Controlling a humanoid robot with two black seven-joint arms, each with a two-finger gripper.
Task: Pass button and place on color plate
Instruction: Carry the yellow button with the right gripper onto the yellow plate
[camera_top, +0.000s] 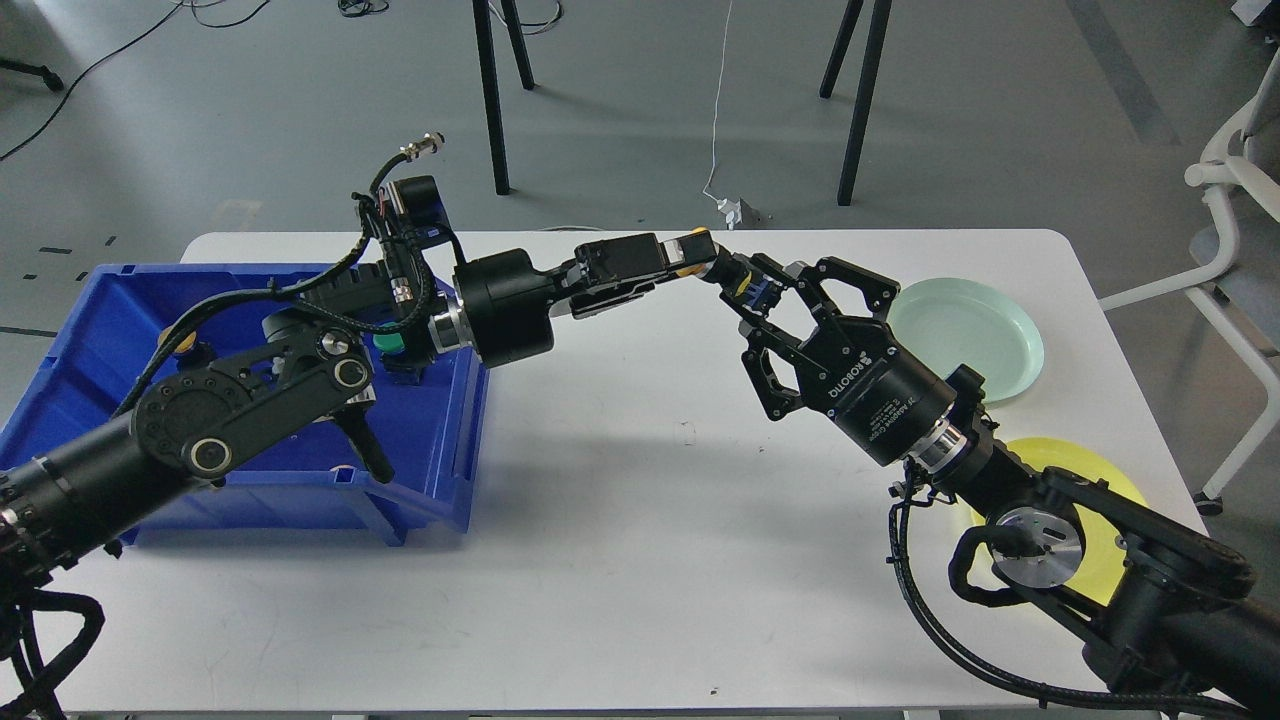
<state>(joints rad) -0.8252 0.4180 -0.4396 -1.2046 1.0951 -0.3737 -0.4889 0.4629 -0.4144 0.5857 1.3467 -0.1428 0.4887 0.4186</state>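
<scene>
A yellow-headed button (728, 272) with a black body and a blue end is held in the air above the white table (620, 560), near its far middle. My left gripper (700, 253) reaches in from the left and is shut on the button's yellow head. My right gripper (745, 283) comes from the lower right, and its fingers (770, 268) close around the button's blue end. A pale green plate (975, 335) lies at the table's right. A yellow plate (1095, 480) lies nearer, partly hidden by my right arm.
A blue bin (90, 330) stands on the table's left side and holds more buttons, among them a green one (386, 343); my left arm hides much of it. Chair and table legs stand on the floor beyond the table. A white chair (1235, 190) is at the right.
</scene>
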